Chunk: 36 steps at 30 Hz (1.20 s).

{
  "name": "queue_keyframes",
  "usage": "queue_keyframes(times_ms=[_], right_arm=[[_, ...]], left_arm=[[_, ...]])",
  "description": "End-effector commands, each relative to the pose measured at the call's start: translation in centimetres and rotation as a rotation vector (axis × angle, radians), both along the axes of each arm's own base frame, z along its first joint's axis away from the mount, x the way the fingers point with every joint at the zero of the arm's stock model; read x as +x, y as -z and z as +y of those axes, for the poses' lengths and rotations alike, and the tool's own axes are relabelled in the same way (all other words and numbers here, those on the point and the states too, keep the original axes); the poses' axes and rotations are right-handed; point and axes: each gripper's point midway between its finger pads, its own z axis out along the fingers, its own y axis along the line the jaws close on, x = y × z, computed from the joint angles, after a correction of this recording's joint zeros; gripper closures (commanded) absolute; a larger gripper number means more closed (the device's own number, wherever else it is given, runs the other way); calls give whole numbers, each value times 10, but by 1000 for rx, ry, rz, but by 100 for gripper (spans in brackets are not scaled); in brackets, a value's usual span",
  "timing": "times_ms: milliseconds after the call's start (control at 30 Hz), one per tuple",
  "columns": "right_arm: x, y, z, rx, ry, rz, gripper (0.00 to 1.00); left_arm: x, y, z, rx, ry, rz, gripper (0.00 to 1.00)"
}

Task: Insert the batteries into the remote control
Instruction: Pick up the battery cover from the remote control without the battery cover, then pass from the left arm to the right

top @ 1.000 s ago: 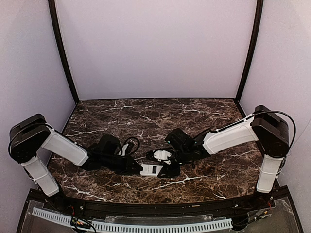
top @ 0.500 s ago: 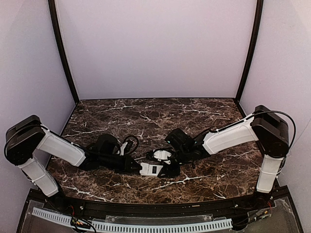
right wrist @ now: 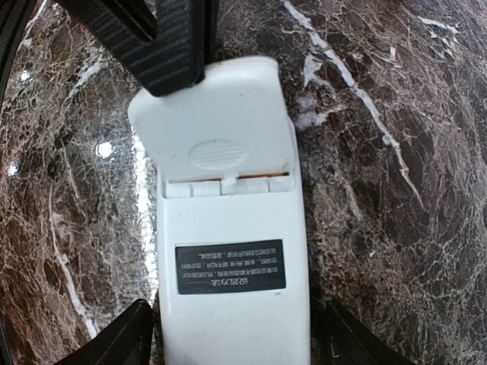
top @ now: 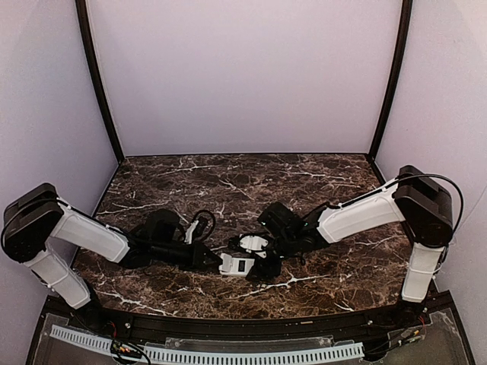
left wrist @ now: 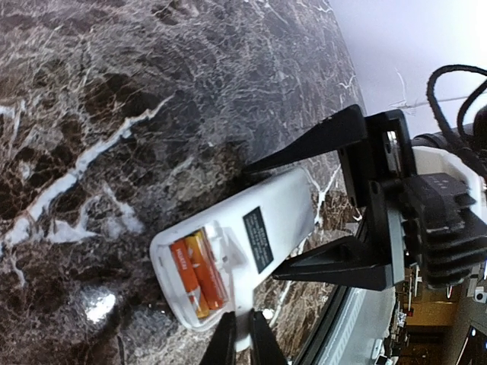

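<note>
Near the front edge of the tabletop (top: 304,182), centre: remote control (top: 237,265), back up, batteries (left wrist: 198,270) seated. Left fingers (left wrist: 225,346) pinched the cover plate (right wrist: 217,122); right fingers (left wrist: 319,266) straddled the remote, spread apart. Cover probably needed level pressing, tabs aligned.

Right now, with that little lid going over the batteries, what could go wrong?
1. The left gripper pinches the cover plate only at its end. An orange sliver of the batteries shows at the seam, so the cover may not be seated and could jam or pop off.
2. The right gripper straddles the remote control with a gap on one side, so a push on the cover might slide the remote.
</note>
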Motion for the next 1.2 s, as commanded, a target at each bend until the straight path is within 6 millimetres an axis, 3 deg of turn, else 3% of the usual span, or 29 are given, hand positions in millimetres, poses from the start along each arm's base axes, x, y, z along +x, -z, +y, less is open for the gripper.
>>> queue_keyframes(times_ms=[0,233,400,500,667,967,1167], right_arm=[[3,-8,-12,-13,67,1,23],[33,-79,-22,214,197,19,12],[38,-119,-35,417,223,142,2],[30,-143,-36,519,172,221,1],[-8,-188,-35,675,-79,297,1],[-47,-235,-26,729,-344,277,11],[-61,-252,-8,737,-419,305,17]], left_arm=[[-2,-19,3,-25,24,-81,100],[2,-51,5,-65,42,-206,100],[-3,-79,-3,-167,93,-270,100],[-17,-108,-12,-293,184,-303,100],[-43,-164,-22,-481,363,-389,100],[-86,-220,-27,-685,593,-376,100],[-101,-232,-37,-741,669,-355,100]])
